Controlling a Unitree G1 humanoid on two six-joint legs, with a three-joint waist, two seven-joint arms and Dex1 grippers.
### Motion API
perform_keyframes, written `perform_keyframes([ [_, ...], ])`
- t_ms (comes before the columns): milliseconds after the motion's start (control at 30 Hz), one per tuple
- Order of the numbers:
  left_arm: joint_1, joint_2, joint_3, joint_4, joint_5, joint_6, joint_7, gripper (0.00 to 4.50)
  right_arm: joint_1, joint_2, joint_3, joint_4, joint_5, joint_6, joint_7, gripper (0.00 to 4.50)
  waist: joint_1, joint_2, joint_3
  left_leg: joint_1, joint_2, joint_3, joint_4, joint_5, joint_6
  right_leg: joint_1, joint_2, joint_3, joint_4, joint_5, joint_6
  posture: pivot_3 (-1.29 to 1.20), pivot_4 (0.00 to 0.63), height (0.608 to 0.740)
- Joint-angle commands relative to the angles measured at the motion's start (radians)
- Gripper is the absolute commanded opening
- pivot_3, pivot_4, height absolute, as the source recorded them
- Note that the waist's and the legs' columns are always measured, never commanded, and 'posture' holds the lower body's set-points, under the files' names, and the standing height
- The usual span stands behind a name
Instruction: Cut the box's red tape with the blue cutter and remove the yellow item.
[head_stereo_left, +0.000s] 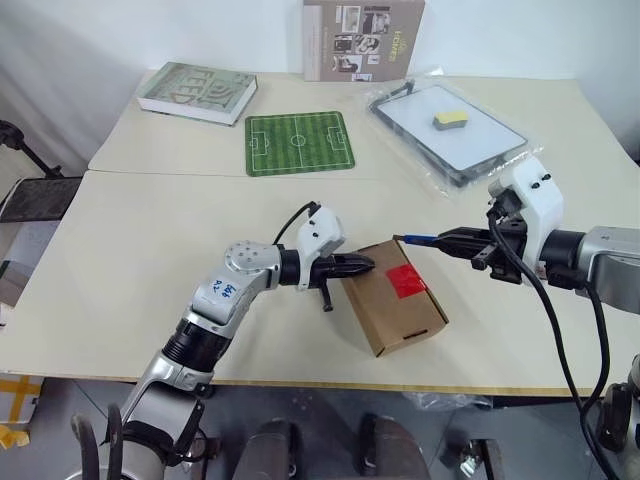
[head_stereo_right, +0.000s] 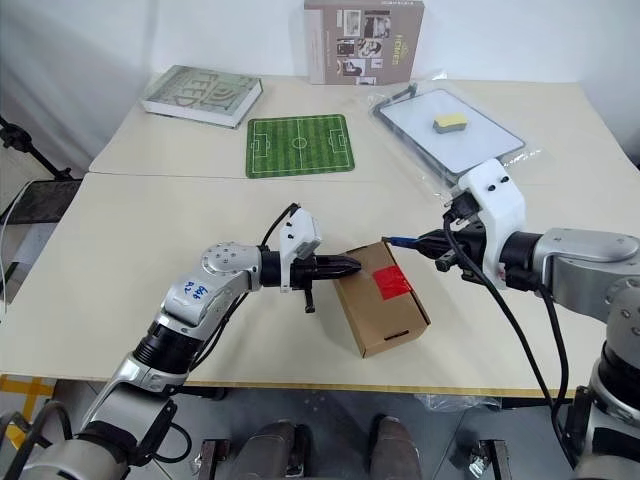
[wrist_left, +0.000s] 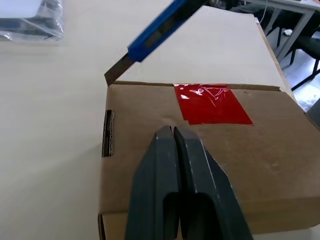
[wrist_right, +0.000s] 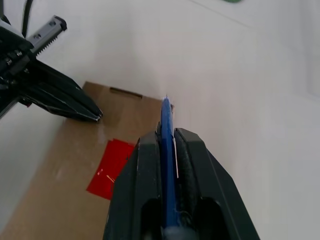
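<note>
A pale cream tabletop (head_stereo_left: 150, 260), made of two boards joined along a seam, stands against a white wall (head_stereo_left: 100, 40). Near its front edge lies the small brown cardboard box (head_stereo_left: 395, 310), turned at an angle, with the bright red tape patch (head_stereo_left: 406, 280) across the seam of its top.

The left gripper (head_stereo_left: 364, 264) points rightward, its two black fingers pressed together with nothing between them, tips over the box's left top edge. The right gripper (head_stereo_left: 450, 240) points leftward from the right side, its jaws clamped on the slim blue cutter (head_stereo_left: 418, 239), whose darker tip hovers just beyond the box's far corner, near the tape but apart from it.

Farther back lie a green football-pitch mat (head_stereo_left: 299, 142), a thick grey-green book (head_stereo_left: 197, 92) at the far left, an upright grey printed carton (head_stereo_left: 362, 38) against the wall, and a white tablet-like board in clear plastic wrap (head_stereo_left: 445, 130) carrying a yellow sponge block (head_stereo_left: 451, 120).
</note>
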Motion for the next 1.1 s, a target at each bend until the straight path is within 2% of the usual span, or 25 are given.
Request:
perform_keyframes([
  [33, 0.0, -0.002, -0.035, -0.012, 0.033, 0.033, -0.009, 0.06, 0.015, -0.033, -0.035, -0.027, 0.05, 0.005, -0.042, 0.14, 0.0, 0.0, 0.0, 0.0, 0.0, 0.0, 0.0, 0.0, 0.0, 0.0, 0.0, 0.0, 0.0, 0.0, 0.0, 0.0, 0.15, 0.74],
  [800, -0.01, 0.024, -0.049, 0.004, 0.101, 0.049, -0.021, 0.06, 0.031, -0.121, -0.042, 0.007, 0.316, 0.005, -0.237, 0.14, 0.0, 0.0, 0.0, 0.004, 0.003, -0.004, 0.0, 0.0, 0.001, 0.01, 0.0, -0.003, -0.005, 0.001, 0.001, 0.0, 0.15, 0.74],
  [933, -0.03, 0.037, -0.078, 0.009, 0.138, 0.097, -0.009, 0.06, 0.009, -0.107, -0.038, 0.021, 0.342, 0.002, -0.268, 0.14, 0.001, 0.0, 0.0, 0.004, 0.003, -0.004, 0.0, 0.0, 0.002, 0.01, 0.0, -0.004, -0.006, 0.001, 0.002, 0.0, 0.15, 0.74],
  [1100, -0.061, 0.105, -0.145, -0.033, 0.198, 0.223, -0.007, 0.06, -0.002, -0.109, -0.007, 0.036, 0.351, -0.012, -0.281, 0.14, -0.001, 0.0, 0.0, 0.005, 0.003, -0.004, 0.0, 0.0, 0.002, 0.012, 0.0, -0.004, -0.006, 0.002, 0.002, 0.0, 0.15, 0.74],
])
